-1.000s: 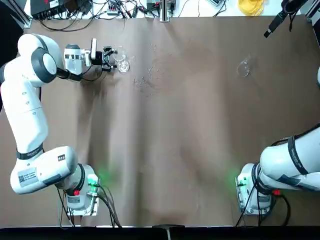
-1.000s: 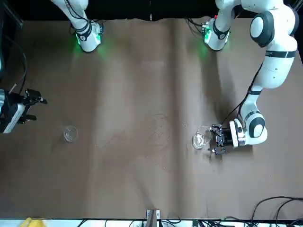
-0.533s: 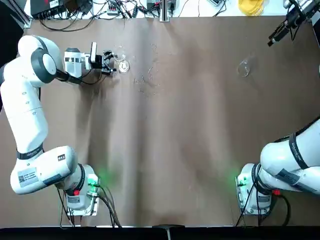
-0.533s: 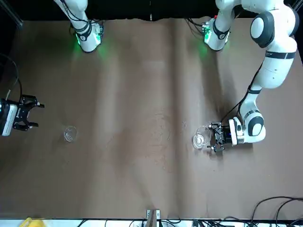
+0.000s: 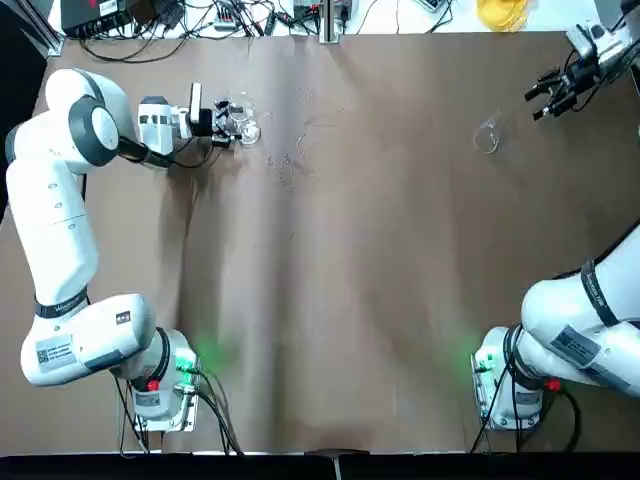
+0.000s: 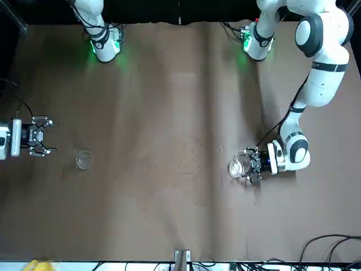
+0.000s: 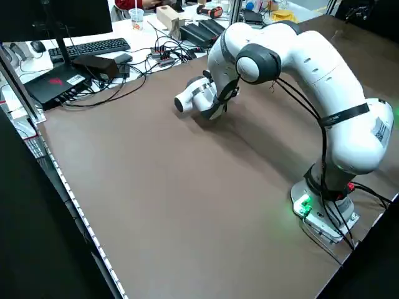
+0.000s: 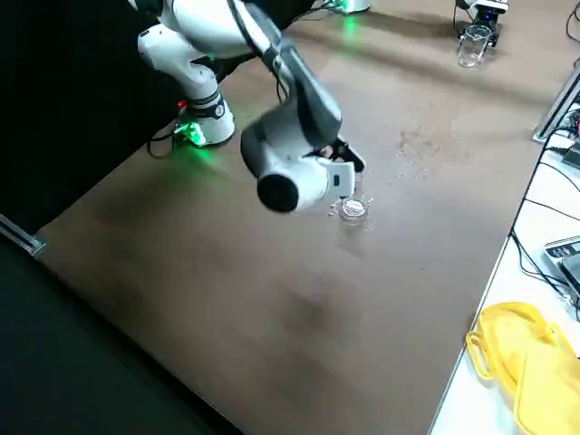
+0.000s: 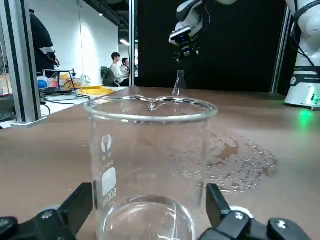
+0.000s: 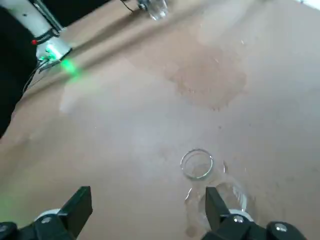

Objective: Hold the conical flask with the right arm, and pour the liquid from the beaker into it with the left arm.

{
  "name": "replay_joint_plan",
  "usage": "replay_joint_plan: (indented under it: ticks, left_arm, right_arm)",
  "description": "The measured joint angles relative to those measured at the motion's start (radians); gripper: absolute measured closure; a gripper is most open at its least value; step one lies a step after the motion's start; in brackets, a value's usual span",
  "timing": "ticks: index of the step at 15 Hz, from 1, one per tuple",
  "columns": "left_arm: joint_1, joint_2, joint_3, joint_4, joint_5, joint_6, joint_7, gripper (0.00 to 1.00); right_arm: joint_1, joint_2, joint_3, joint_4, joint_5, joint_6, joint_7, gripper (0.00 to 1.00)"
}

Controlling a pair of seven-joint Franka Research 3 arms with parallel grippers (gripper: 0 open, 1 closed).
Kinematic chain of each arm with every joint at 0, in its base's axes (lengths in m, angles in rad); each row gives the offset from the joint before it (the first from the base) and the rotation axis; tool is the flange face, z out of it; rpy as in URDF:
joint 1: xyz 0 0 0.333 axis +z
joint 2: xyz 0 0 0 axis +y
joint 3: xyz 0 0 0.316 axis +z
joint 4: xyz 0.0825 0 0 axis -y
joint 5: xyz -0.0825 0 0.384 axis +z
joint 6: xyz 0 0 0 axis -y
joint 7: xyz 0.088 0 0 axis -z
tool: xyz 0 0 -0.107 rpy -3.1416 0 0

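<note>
While the left gripper has edged toward 3 o'clock in the top view, its jaws standing apart on either side of the upright beaker, the right gripper has swung in over the table and turned toward the conical flask. Reading the top view as a clock, the beaker is at 11 o'clock from the middle of the table and the flask at 2 o'clock, with the right gripper just off the flask's own 2 o'clock side, its jaws also spread. Both arms thus seem to be lining up to grasp; neither vessel looks lifted, and pouring must wait. The right gripper probably needs to close in toward 8 o'clock. Whether the left pads touch the beaker's wall, I cannot tell. The left side view hides the beaker behind the arm, the right side view partly covers the flask, and the liquid level is hard to make out.
</note>
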Motion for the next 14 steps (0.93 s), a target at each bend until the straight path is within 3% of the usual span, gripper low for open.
replay_joint_plan:
  ticks: [8, 14]
  left_arm:
    - [-0.049, 0.000, -0.001, 0.002, -0.074, 0.024, 0.004, 0.00]
    - [-0.061, 0.000, 0.003, 0.002, -0.078, 0.029, 0.005, 0.00]
  right_arm:
    - [-0.049, 0.091, 0.000, 0.001, 0.182, -0.017, -0.305, 0.00]
    - [-0.059, 0.199, 0.006, -0.001, 0.262, -0.047, -0.442, 0.00]
